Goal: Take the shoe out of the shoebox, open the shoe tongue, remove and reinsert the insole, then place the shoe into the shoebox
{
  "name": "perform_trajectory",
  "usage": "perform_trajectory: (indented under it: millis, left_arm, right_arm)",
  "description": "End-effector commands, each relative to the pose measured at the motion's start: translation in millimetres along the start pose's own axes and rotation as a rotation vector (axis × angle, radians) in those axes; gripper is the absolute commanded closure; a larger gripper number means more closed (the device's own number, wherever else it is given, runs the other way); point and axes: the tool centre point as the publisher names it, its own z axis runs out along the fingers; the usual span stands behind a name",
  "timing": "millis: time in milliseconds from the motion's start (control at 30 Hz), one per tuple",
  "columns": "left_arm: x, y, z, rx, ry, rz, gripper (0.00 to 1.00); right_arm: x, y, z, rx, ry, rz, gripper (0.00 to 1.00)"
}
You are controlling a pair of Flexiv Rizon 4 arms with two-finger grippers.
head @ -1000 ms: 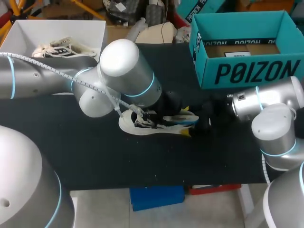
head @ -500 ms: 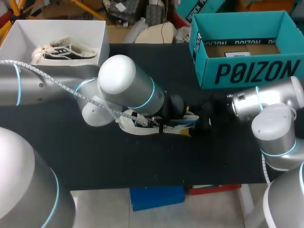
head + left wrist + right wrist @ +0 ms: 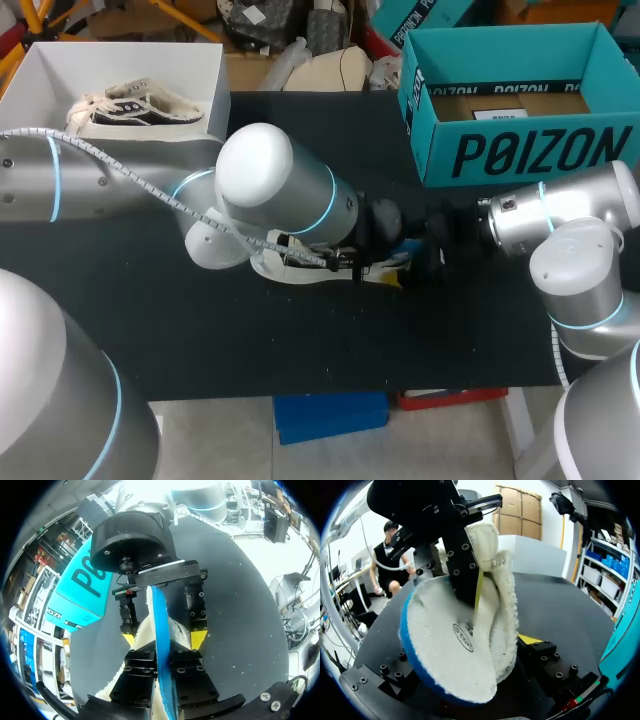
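A white shoe (image 3: 285,268) sits upright on the black table, heel toward my right arm. Its insole (image 3: 450,640), white fleece with a blue edge, sticks out of the heel opening. My left gripper (image 3: 161,652) is shut on that blue edge (image 3: 159,620), and its black fingers (image 3: 462,575) clamp the insole from both sides. In the head view it sits over the heel (image 3: 385,228). My right gripper (image 3: 425,255) faces it, yellow tips (image 3: 198,639) spread wide against both sides of the fleecy heel (image 3: 142,635). The teal shoebox (image 3: 520,100) stands open at the back right.
A white box (image 3: 40,70) at the back left holds another shoe (image 3: 135,108). My left arm's big elbow (image 3: 270,180) hangs over the table's middle and hides part of the shoe. Bare black table lies in front of the shoe.
My left arm slid right along the shoe toward the heel, and its fingers closed on the insole. The right arm and the shoe stayed put.
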Motion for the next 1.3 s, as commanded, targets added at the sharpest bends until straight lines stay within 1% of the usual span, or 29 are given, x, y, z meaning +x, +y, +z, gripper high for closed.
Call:
perform_trajectory:
  millis: [33,133,233,300,367,533,700,900,1000,1067,1100,1300]
  left_arm:
    - [12.2,5,-17,0.032,-0.005,-0.01,1.0]
    - [18.5,4,-31,0.064,-0.011,-0.004,1.0]
    - [23.8,0,-51,0.116,-0.027,-0.019,1.0]
    - [25.3,-5,-62,0.159,-0.026,-0.038,1.0]
    - [27.9,-15,-72,0.188,-0.028,-0.036,1.0]
    - [27.7,-50,-102,0.352,0.016,-0.112,1.0]
    - [23.0,-84,-145,0.531,0.054,-0.223,1.0]
    - [6.4,-108,-209,0.721,0.096,-0.365,1.0]
    - [-0.2,-118,-240,0.798,0.125,-0.404,1.0]
    - [-4.4,-122,-257,0.871,0.187,-0.428,1.0]
    - [-7.0,-124,-264,0.902,0.248,-0.451,1.0]
    - [-7.0,-124,-264,0.902,0.248,-0.451,1.0]
  right_arm:
    - [-0.2,0.8,1,0.001,-0.001,0.001,1.0]
    - [-0.2,0.8,1,0.001,-0.001,0.001,1.0]
    - [-0.2,0.8,1,0.001,-0.001,0.001,1.0]
    - [-0.2,0.8,1,0.001,-0.001,0.001,1.0]
    - [-0.2,0.8,1,0.001,-0.001,0.001,1.0]
    - [-0.2,0.8,1,0.001,-0.001,0.001,1.0]
    - [-0.2,0.8,1,0.001,-0.001,0.001,1.0]
    - [-0.2,0.8,1,0.001,-0.001,0.001,1.0]
    - [-0.2,0.8,1,0.001,-0.001,0.001,1.0]
    - [-0.2,0.8,1,0.001,-0.001,0.001,1.0]
    - [-0.2,0.8,1,0.001,-0.001,0.001,1.0]
    - [-0.2,0.8,1,0.001,-0.001,0.001,1.0]
